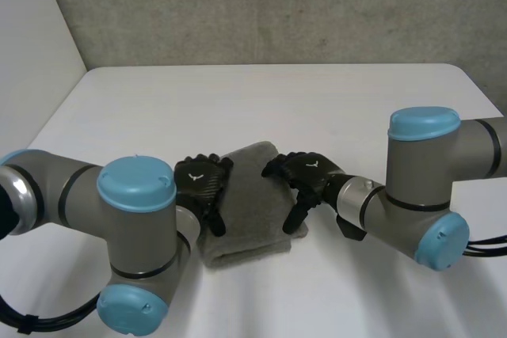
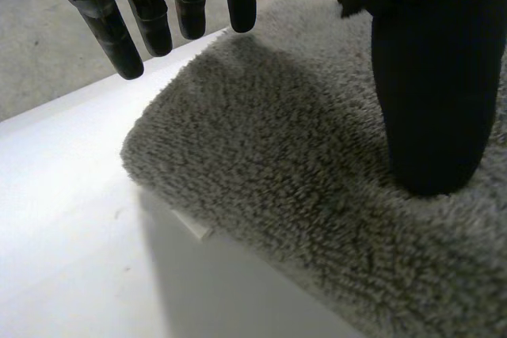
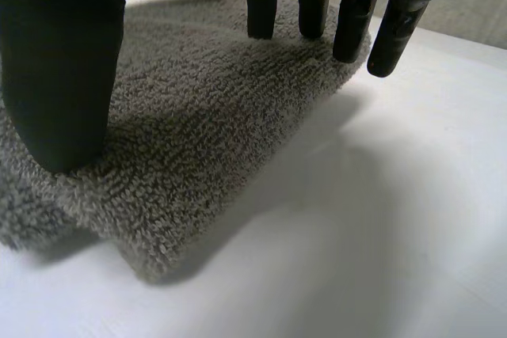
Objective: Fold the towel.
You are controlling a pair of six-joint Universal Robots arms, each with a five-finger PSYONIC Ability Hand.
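Towel point(image 1: 249, 215) L edge hidden under left hand point(image 1: 202, 184); layers unclear, maybe two.

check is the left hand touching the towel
Touching: in the left wrist view the thumb of the left hand presses a dent into the towel; its fingers hang clear.

1. A white table point(image 1: 277, 108) with a smooth, matt top carries the scene.
2. One grey terry towel point(image 1: 249, 203) lies directly on the table, folded into a fairly flat pad.
3. White tabletop shows beyond the towel's far end and along both of its long sides.
4. A small white tab point(image 2: 194, 229) pokes out from under one towel edge and lies flat on the table.
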